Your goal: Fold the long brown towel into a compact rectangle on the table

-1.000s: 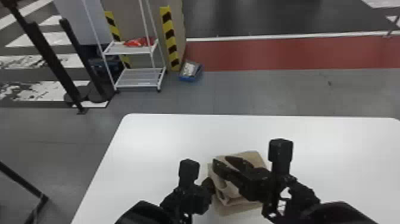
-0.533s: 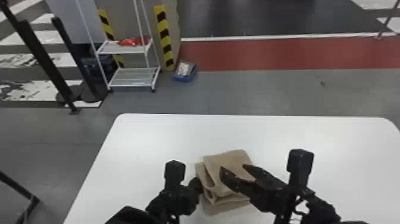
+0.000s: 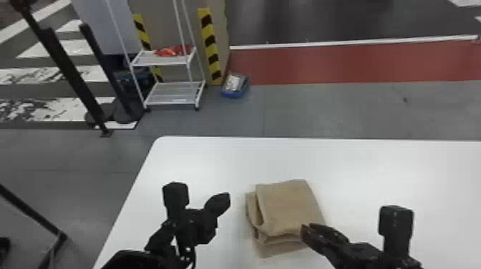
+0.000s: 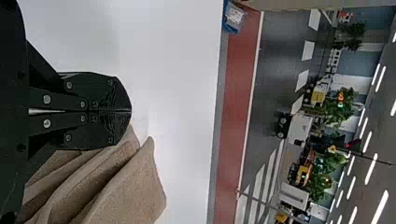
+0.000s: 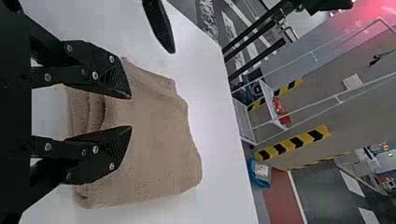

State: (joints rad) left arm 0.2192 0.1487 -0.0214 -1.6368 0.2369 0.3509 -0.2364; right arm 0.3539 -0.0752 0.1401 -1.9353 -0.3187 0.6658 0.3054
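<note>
The brown towel (image 3: pixel 286 207) lies on the white table (image 3: pixel 200 161) as a small folded stack, its layers showing at the left and near edges. My left gripper (image 3: pixel 223 204) is to the towel's left, apart from it. In the left wrist view my left gripper (image 4: pixel 130 111) is shut with nothing visible between its fingers, beside the towel's layered edge (image 4: pixel 126 186). My right gripper (image 3: pixel 306 230) is at the towel's near right corner. In the right wrist view my right gripper (image 5: pixel 130 112) stands open over the towel (image 5: pixel 159 135); whether it touches the cloth I cannot tell.
Beyond the table's far edge stand a white wire cart (image 3: pixel 171 93) and a blue box (image 3: pixel 235 86) on the floor. Black posts (image 3: pixel 71 75) rise at the far left. White tabletop surrounds the towel.
My left gripper has moved left, off the towel's edge. My right gripper has drawn back from over the towel toward its near right corner, uncovering more cloth. The head view has shifted slightly.
</note>
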